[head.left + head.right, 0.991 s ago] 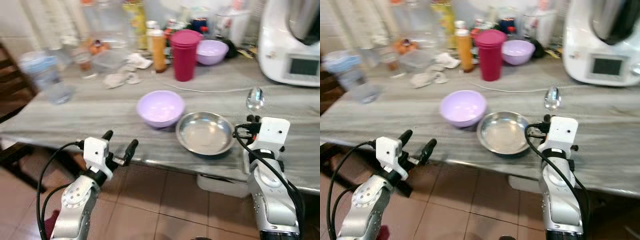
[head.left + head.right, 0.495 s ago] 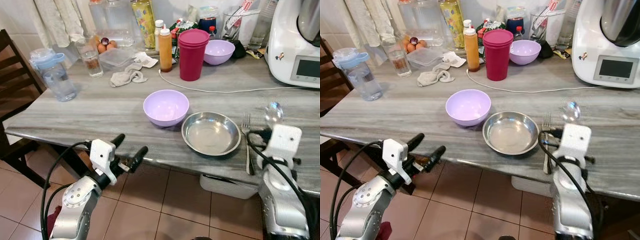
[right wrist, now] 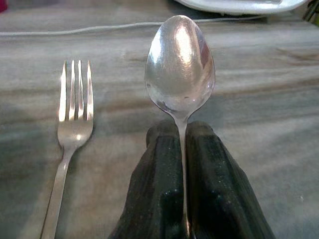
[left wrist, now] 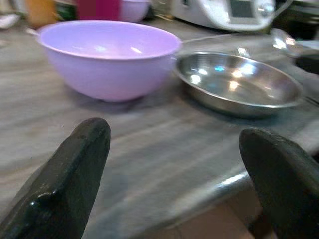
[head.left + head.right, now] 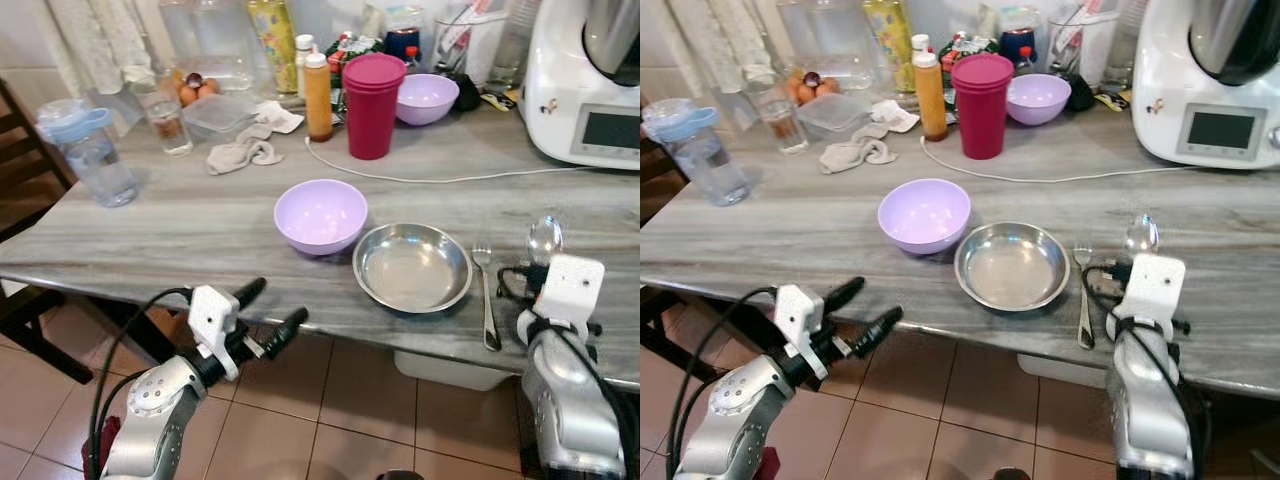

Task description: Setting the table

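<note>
A steel plate sits near the front edge of the grey table, with a lilac bowl just to its left. Right of the plate a fork lies lengthwise on the wood. My right gripper is shut on a spoon, its bowl pointing away from me just right of the fork. Off the table's front edge, my left gripper hangs open and empty, facing the lilac bowl and the plate.
At the back stand stacked red cups, a second lilac bowl, an orange bottle, a white appliance and its cable. A water jug, glass and cloth occupy the left. A chair is at far left.
The camera has shifted. My right gripper with the spoon has come down beside the fork, close to the table. My left gripper has edged slightly right.
</note>
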Motion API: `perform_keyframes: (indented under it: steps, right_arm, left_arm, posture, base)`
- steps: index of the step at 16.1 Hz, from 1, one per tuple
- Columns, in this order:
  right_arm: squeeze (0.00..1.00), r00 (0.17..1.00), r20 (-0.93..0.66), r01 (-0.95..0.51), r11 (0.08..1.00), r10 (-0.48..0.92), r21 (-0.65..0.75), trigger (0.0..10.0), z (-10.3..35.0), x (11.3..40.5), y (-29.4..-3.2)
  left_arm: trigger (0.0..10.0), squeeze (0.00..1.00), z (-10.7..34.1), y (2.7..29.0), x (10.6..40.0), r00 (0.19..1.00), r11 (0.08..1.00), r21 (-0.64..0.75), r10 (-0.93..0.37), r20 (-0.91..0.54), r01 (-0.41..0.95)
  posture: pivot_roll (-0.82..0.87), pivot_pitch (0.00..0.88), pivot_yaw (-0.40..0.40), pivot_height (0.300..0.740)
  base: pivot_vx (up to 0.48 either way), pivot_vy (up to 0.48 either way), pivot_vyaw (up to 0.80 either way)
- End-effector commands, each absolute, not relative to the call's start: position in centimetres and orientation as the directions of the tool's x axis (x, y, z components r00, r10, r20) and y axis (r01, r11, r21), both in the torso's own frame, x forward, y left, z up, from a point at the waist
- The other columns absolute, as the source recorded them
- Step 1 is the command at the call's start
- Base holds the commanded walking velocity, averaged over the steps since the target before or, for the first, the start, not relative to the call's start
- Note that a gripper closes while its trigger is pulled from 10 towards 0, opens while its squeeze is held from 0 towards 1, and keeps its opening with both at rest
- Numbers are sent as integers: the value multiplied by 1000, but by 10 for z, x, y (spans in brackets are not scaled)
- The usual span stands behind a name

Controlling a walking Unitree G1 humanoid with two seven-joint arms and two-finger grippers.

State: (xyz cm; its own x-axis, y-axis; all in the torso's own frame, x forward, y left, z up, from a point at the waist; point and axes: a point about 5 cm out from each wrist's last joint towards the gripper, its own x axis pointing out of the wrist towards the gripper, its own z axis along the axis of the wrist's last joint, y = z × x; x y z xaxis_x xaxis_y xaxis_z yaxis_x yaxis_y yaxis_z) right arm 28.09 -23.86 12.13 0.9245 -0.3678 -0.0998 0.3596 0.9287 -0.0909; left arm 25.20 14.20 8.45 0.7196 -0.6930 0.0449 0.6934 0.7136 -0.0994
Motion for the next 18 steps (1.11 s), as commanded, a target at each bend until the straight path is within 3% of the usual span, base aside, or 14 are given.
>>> perform_keyframes:
  steps: [1, 8, 9, 10, 14, 18]
  right_arm:
    - [0, 925, -130, 350, 933, -358, -77, 10000, 118, 282, -239]
    - [0, 935, -230, 271, 962, -268, -21, 10000, 102, 284, -226]
    - [35, 936, -240, 260, 966, -256, -16, 10000, 101, 284, -225]
    - [1000, 937, -253, 247, 969, -241, -6, 10000, 99, 284, -224]
    - [1000, 941, -268, 219, 976, -208, 11, 10000, 97, 285, -221]
    - [1000, 945, -274, 193, 981, -180, 20, 10000, 95, 285, -218]
  left_arm:
    - [10000, 0, 83, 145, 251, 701, 697, -85, -712, 34, 712]
    - [10000, 0, 77, 147, 250, 686, 683, -75, -726, 36, 727]
    - [10000, 0, 77, 146, 251, 685, 681, -73, -728, 42, 728]
    - [10000, 0, 78, 145, 251, 682, 679, -71, -729, 49, 731]
    - [10000, 0, 79, 140, 258, 678, 674, -67, -733, 55, 735]
    - [10000, 0, 72, 152, 262, 687, 684, -73, -725, 40, 726]
  posture:
    - [-271, 105, 90, 740]
    - [-270, 104, 88, 740]
    - [-271, 103, 88, 740]
    - [-271, 103, 88, 740]
    - [-271, 102, 87, 740]
    - [-270, 101, 85, 740]
  base:
    - [0, 0, 0]
    - [0, 0, 0]
    - [0, 0, 0]
    - [0, 0, 0]
    - [0, 0, 0]
    - [0, 0, 0]
